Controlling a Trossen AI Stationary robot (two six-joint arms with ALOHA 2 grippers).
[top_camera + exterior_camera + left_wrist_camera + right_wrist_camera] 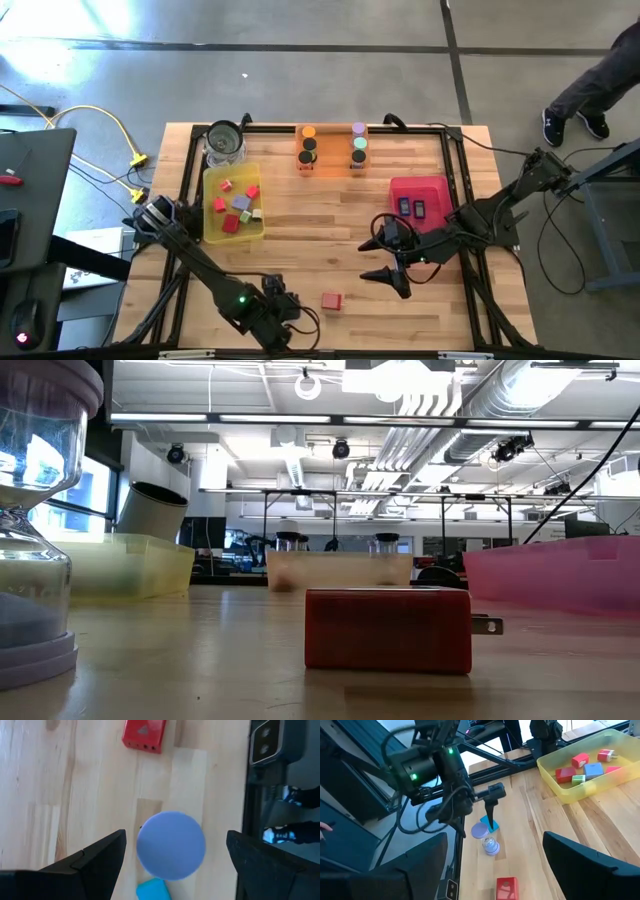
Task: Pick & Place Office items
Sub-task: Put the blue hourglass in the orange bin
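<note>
The left tool (172,855) hangs low over the near edge of the wooden surface (330,215), fingers spread wide and holding nothing. Directly below it, between the 2 fingers in the left wrist view, stands a small hourglass (171,845) w/ a lavender cap (seen end-on as a round disc). A teal block (152,890) lies just beside the hourglass, touching or nearly so. A red block (331,300) lies flat on the bare wood a little further out from the left tool, nothing gripping it; the low view shows it close up w/ a metal prong at 1 end.

The right tool (385,260) sits above the surface on the right side, near the pink tray (415,186), fingers also wide apart and empty. That tray holds 2 dark items (412,207).

The yellow tray (212,230) on the left holds several small pieces: red blocks, a blue 1 and a pale 1 w/ a green end. Behind it is an opaque grey cup (224,141). At the back centre the orange tray (330,162) carries short cylinders in 2 columns: orange and black on 1 side, purple, green and black on the other.

A person's legs and shoes (575,120) show on the floor beyond the far right corner.
</note>
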